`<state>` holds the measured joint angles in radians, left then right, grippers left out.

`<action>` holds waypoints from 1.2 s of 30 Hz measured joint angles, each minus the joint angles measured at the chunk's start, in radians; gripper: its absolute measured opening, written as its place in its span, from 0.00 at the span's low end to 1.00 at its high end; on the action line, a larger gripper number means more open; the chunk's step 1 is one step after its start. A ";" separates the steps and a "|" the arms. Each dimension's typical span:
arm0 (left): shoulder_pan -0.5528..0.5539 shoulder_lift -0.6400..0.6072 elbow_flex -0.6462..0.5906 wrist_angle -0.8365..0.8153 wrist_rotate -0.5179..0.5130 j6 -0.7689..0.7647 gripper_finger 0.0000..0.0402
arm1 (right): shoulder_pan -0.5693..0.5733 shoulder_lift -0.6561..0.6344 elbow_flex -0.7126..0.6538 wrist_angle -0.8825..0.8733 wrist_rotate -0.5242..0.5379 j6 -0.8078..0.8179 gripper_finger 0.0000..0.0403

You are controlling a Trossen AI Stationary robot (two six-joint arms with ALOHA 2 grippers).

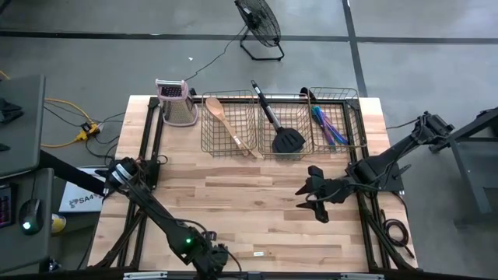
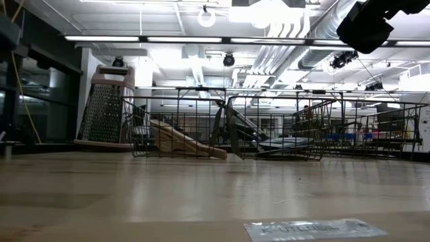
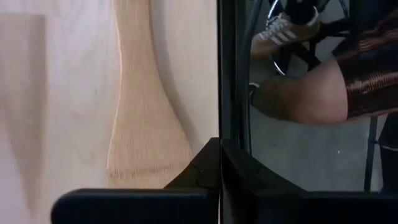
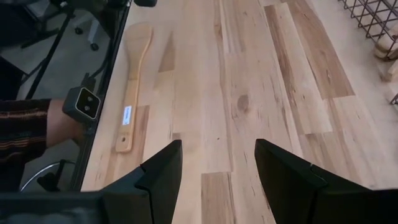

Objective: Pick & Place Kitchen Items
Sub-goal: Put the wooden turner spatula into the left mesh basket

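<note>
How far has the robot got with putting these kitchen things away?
Done: a light wooden spoon, a black spatula and blue-purple cutlery already lie in the wire mesh baskets. In hand: the left gripper is shut at the table's near edge beside a flat wooden spatula; no grip on it shows. The right gripper hovers open mid-table, empty. Remaining: that spatula goes in a basket.

Around me grey concrete floor [image 1: 405,23], black round floor fan [image 1: 259,22] beyond my light wooden plank counter [image 1: 257,210], long ceiling strip lights [image 2: 134,38], pale ducts [image 2: 316,30] overhead
</note>
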<state>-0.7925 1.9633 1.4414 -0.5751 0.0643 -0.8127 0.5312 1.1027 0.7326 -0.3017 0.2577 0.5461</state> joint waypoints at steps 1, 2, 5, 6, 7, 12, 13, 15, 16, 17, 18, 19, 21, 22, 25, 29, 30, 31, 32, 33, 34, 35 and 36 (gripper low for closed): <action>0.000 0.008 0.000 0.004 0.000 -0.007 0.03 | 0.000 0.000 0.000 0.000 0.000 0.001 0.48; 0.000 0.015 -0.001 0.005 0.000 -0.008 0.03 | 0.000 0.000 0.000 0.000 0.001 0.005 0.48; 0.000 0.044 -0.002 0.016 0.037 -0.007 0.01 | 0.000 0.000 0.000 0.000 0.001 0.005 0.48; 0.000 0.051 -0.002 0.014 0.039 -0.007 0.00 | 0.000 0.000 0.000 -0.001 0.001 0.004 0.48; 0.000 0.055 -0.002 0.011 0.038 -0.006 0.01 | 0.000 0.000 0.000 0.000 0.001 0.004 0.48; 0.000 0.082 -0.002 -0.019 0.018 -0.008 0.00 | 0.000 0.000 0.000 0.000 0.001 0.003 0.48; 0.000 0.082 -0.002 -0.024 0.011 -0.009 0.00 | 0.000 0.000 0.000 0.000 0.001 0.003 0.48; 0.000 0.082 0.000 -0.046 -0.012 -0.012 0.00 | 0.000 0.000 0.000 -0.001 0.001 0.003 0.48; 0.000 0.082 0.000 -0.056 -0.028 -0.014 0.00 | 0.000 0.000 0.000 0.000 0.001 0.004 0.48; 0.000 0.082 0.000 -0.063 -0.043 -0.015 0.00 | 0.000 0.000 0.000 0.000 0.001 0.004 0.48; 0.000 0.082 0.000 -0.067 -0.059 -0.015 0.00 | 0.000 0.000 0.000 0.000 0.001 0.003 0.48; -0.001 0.082 0.000 -0.070 -0.081 -0.015 0.00 | 0.000 0.000 0.000 0.000 0.001 0.003 0.48; -0.002 0.082 0.000 -0.076 -0.120 -0.015 0.00 | 0.000 0.000 0.000 0.000 0.001 0.003 0.48; -0.002 0.082 0.000 -0.079 -0.137 -0.016 0.00 | 0.000 0.000 0.000 0.000 0.001 0.003 0.48; 0.005 0.082 0.000 -0.098 -0.197 -0.014 0.00 | 0.000 0.000 0.000 0.000 0.001 0.003 0.48; 0.039 0.082 0.000 -0.128 -0.235 -0.005 0.00 | 0.000 0.000 0.000 0.000 0.001 0.003 0.48; 0.050 0.082 0.000 -0.132 -0.236 -0.001 0.00 | 0.000 0.000 0.000 0.000 0.001 0.003 0.48; 0.060 0.082 0.000 -0.133 -0.233 0.006 0.00 | 0.000 0.000 0.000 0.000 0.001 0.003 0.48; 0.071 0.082 0.000 -0.133 -0.227 0.018 0.00 | 0.000 0.000 0.000 0.000 0.001 0.001 0.48; 0.080 0.082 -0.001 -0.132 -0.224 0.030 0.00 | 0.000 0.000 0.000 0.000 0.001 0.000 0.48; 0.090 0.082 -0.001 -0.132 -0.224 0.044 0.00 | 0.000 0.000 0.000 0.000 0.001 -0.001 0.48; 0.101 0.082 -0.001 -0.131 -0.225 0.059 0.00 | 0.000 0.000 0.000 0.000 0.001 -0.001 0.48; 0.112 0.082 -0.001 -0.131 -0.226 0.075 0.00 | 0.000 0.000 0.000 0.000 0.001 -0.001 0.48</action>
<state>-0.6801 2.0453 1.4403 -0.7056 -0.1621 -0.7382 0.5312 1.1027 0.7326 -0.3019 0.2588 0.5448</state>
